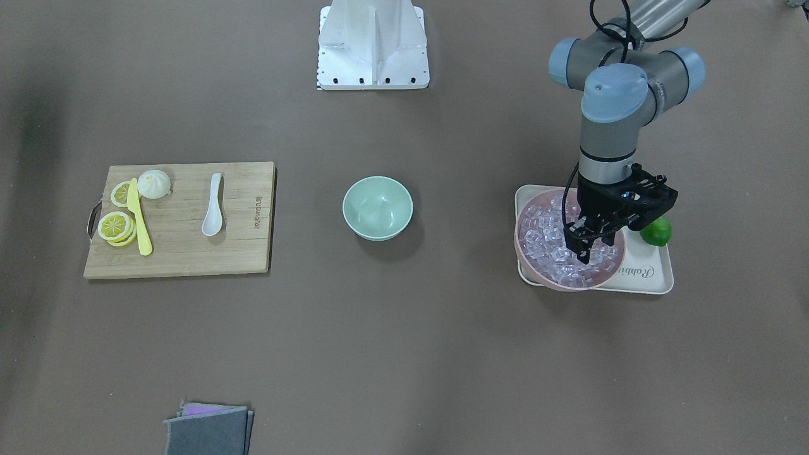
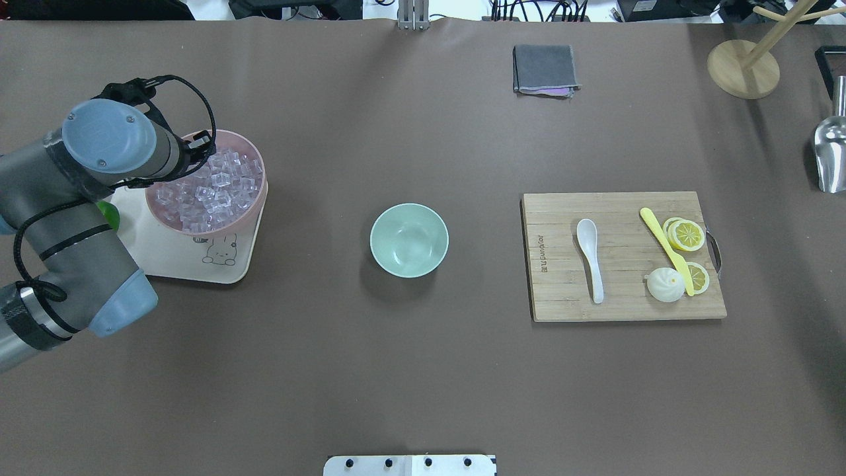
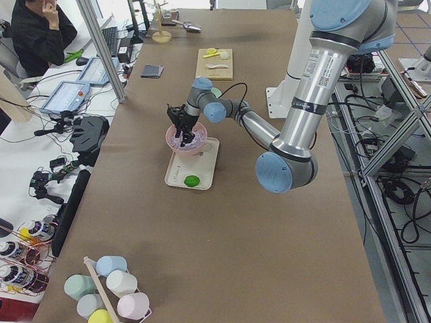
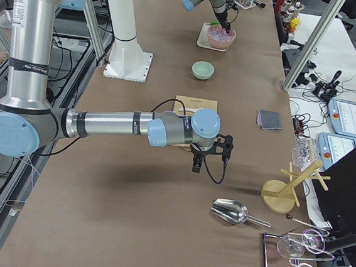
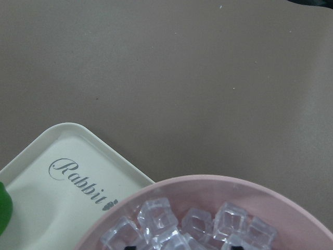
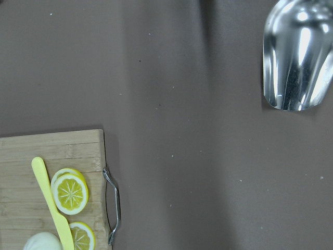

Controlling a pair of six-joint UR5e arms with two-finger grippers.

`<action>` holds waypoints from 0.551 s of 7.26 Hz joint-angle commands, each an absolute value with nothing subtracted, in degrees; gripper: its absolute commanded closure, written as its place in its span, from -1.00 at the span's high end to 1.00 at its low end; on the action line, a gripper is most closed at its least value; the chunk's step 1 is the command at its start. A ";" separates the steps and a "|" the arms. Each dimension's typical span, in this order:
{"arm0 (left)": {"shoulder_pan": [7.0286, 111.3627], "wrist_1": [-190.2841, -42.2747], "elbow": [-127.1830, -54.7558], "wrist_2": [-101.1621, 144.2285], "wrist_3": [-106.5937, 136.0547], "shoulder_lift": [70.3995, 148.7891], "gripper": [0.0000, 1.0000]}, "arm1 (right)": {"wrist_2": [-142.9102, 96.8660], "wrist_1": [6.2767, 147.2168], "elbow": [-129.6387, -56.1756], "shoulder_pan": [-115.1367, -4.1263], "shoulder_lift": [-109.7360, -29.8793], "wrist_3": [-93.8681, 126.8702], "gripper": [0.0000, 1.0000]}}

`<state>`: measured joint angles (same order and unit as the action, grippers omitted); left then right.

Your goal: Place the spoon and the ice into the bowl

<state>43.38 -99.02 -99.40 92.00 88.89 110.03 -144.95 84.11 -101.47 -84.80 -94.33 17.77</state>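
Observation:
The white spoon [image 1: 213, 205] lies on the wooden cutting board [image 1: 183, 253]; it also shows in the overhead view [image 2: 589, 258]. The mint-green bowl [image 1: 377, 208] stands empty at the table's middle. Clear ice cubes [image 1: 543, 230] fill a pink bowl [image 1: 569, 287] on a cream tray [image 1: 644, 278]. My left gripper [image 1: 591, 249] points down into the ice, open. In the left wrist view its dark fingertips [image 5: 235, 244] sit apart among the cubes [image 5: 156, 216]. My right gripper [image 4: 210, 162] hangs past the cutting board's end; it is open.
A yellow knife [image 1: 139, 218], lemon slices [image 1: 115, 225] and a white bun [image 1: 154, 183] share the board. A lime [image 1: 657, 232] sits on the tray. A grey cloth [image 2: 544, 69], a metal scoop [image 2: 829, 158] and a wooden stand [image 2: 743, 68] lie at the far side.

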 commanded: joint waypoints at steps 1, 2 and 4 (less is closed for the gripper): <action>43.33 -99.05 -99.14 91.93 88.86 110.04 0.32 | -144.93 84.11 -101.51 -84.81 -94.31 17.84 1.00; 43.33 -99.05 -99.14 92.02 88.86 110.04 0.32 | -144.93 84.11 -101.51 -84.73 -94.31 17.84 1.00; 43.33 -99.05 -99.14 91.93 88.94 110.13 0.28 | -144.93 84.11 -101.69 -84.81 -94.31 17.84 1.00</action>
<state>43.33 -99.05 -99.15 92.00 88.87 110.06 -144.93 84.11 -101.61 -84.75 -94.31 17.84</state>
